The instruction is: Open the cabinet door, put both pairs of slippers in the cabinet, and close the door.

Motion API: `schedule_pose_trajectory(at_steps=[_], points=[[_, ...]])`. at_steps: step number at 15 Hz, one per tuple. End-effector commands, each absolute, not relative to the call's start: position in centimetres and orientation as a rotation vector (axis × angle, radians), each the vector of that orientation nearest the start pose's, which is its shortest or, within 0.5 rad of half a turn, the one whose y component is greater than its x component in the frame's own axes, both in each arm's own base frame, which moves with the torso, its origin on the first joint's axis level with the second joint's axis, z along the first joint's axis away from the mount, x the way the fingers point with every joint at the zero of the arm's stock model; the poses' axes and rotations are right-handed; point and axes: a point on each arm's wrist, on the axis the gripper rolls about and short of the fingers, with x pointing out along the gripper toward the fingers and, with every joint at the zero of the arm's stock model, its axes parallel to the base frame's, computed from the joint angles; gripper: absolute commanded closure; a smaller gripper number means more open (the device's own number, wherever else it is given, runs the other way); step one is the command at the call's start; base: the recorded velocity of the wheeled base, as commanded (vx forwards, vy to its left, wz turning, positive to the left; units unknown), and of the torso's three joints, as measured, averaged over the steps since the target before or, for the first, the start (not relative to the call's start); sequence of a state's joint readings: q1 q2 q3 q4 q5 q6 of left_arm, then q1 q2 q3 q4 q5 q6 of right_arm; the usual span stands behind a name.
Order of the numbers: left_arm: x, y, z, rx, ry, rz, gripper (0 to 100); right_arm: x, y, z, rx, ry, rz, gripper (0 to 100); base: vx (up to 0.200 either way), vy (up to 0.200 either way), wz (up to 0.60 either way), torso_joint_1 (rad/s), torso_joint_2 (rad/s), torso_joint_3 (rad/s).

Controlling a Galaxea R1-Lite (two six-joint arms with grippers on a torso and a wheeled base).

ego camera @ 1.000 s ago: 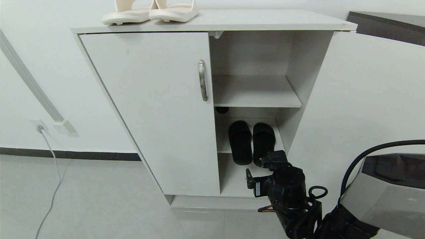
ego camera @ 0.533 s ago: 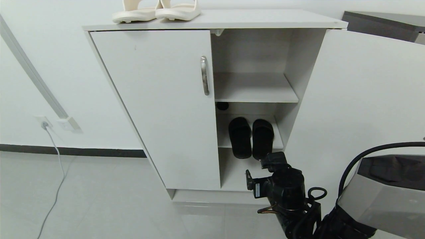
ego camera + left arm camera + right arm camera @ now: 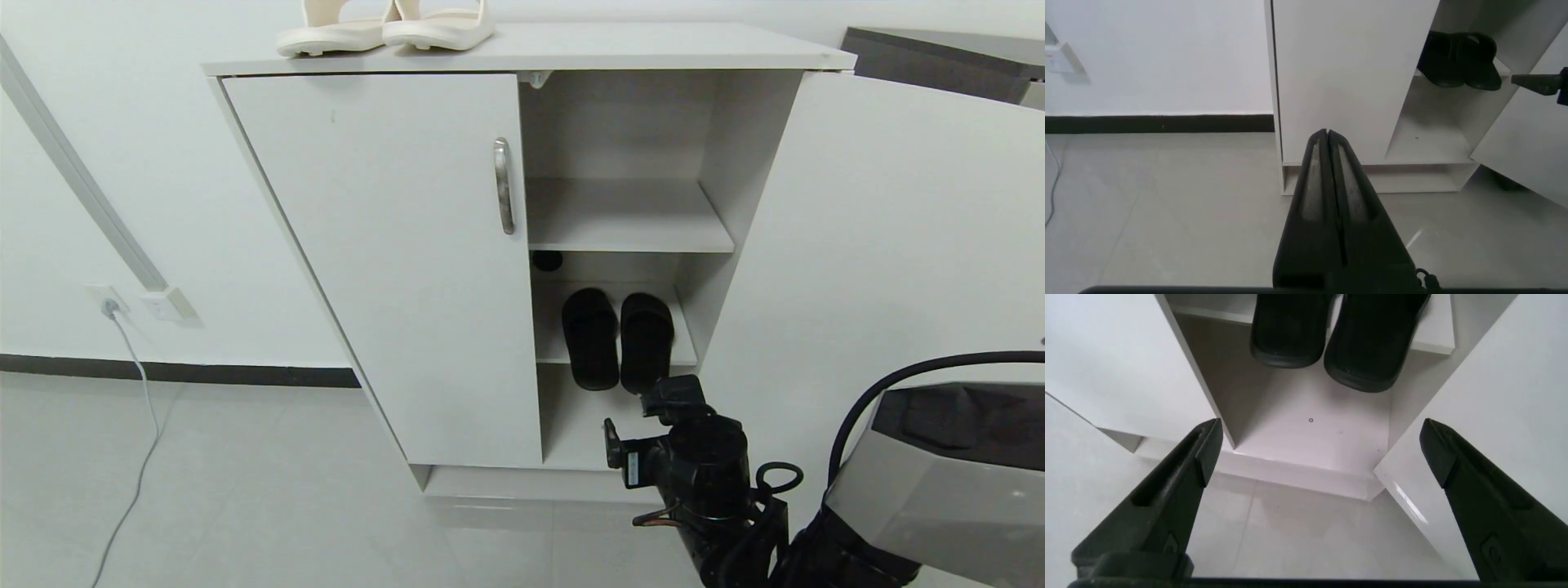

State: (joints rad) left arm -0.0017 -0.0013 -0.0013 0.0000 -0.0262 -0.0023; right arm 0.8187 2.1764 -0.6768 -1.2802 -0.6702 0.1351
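Two pairs of slippers, shown with the task judged about half done. The black pair [image 3: 618, 337] lies side by side on the middle shelf [image 3: 547, 347] of the cabinet [image 3: 522, 57], with its near ends overhanging the shelf's front edge. Its stowing looks complete. The cream pair [image 3: 384, 28] rests on the cabinet top, above the closed left door [image 3: 384, 261], and is judged the next thing to fetch. The right door [image 3: 898, 245] stands swung wide, giving access to the compartment. The upper shelf [image 3: 629, 216] is a likely place for the second pair. The right claw [image 3: 1319, 429] hangs low before the open compartment, just below and in front of the black pair. Its fingers [image 3: 1167, 506] are spread wide and hold nothing, a posture suited to a fresh grasp. The left claw [image 3: 1327, 139] is held well apart from it, over the floor [image 3: 1167, 212] before the closed door. Its fingers are pressed together and empty, probably parked clear of the working arm.
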Motion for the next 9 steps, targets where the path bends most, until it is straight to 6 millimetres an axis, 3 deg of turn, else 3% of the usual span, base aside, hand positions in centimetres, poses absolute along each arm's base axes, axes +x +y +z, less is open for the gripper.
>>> schedule_pose_trajectory(at_steps=[1,4,9], points=[[-2.29,-0.06,7.59,-0.003,-0.001,-0.028,100,25.19,24.9,5.34,-0.021,0.178,0.136,0,0.0,0.0,0.0,0.0,0.0,0.0],[-2.29,-0.06,7.59,-0.003,-0.001,-0.028,100,25.01,24.95,5.26,-0.024,0.181,0.141,0,0.0,0.0,0.0,0.001,0.0,0.027],[-2.29,-0.06,7.59,-0.003,-0.001,-0.028,100,25.02,24.96,5.2,-0.025,0.182,0.141,0,0.0,0.0,0.0,0.0,0.0,0.172]])
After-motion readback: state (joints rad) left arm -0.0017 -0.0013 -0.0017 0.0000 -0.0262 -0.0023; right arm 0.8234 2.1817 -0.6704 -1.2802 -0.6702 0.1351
